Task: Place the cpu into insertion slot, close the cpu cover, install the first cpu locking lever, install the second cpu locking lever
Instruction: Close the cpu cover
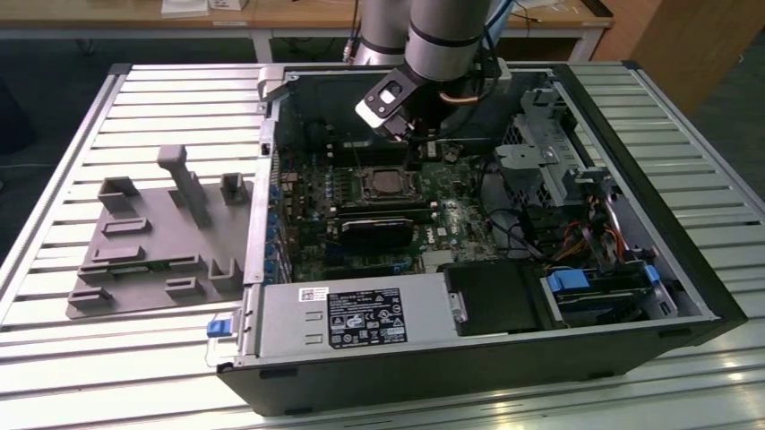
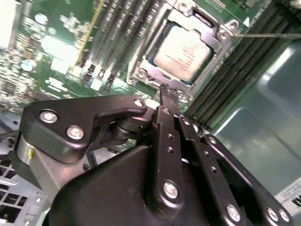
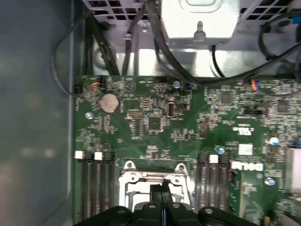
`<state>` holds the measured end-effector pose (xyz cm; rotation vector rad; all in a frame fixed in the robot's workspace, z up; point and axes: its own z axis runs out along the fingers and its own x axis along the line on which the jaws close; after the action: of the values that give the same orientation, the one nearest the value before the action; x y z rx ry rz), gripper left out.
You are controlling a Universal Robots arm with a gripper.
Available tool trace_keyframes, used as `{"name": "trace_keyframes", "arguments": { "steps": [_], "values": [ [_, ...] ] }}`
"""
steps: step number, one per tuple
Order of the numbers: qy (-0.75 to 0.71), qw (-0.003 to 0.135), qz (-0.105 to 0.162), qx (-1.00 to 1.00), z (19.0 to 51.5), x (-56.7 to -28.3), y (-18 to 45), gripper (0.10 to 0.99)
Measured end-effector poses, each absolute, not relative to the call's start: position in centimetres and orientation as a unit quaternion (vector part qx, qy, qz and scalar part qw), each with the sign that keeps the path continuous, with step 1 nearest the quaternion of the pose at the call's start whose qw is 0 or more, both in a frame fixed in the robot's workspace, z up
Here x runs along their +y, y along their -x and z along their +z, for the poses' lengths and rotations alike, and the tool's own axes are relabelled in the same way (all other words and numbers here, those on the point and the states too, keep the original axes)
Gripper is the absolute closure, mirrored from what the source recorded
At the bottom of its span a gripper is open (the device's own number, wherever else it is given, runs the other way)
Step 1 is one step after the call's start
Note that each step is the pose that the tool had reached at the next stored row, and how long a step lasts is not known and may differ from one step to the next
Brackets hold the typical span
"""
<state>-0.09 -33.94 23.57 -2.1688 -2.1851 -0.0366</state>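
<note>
Right, cpu (image 2: 181, 54) sits under cpu cover (image 2: 217, 43), jaws pressed together at its rim. Thin locking lever (image 2: 268, 35) looks springy; I'd push its end.

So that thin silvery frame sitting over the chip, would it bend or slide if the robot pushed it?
The cpu cover looks like thin sheet metal, so probably light and slightly springy. It lies around the cpu and seems fastened at one end, so it would likely pivot, not slide. Its shiny surface may be slippery for the narrow gripper.
</note>
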Motion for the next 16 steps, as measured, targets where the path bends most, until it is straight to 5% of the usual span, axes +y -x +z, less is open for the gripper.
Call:
{"name": "trace_keyframes", "arguments": {
  "steps": [16],
  "values": [
    [0.704, 0.004, -0.008, -0.71, 23.5, -33.9, 1.7, 0.984]
  ]
}}
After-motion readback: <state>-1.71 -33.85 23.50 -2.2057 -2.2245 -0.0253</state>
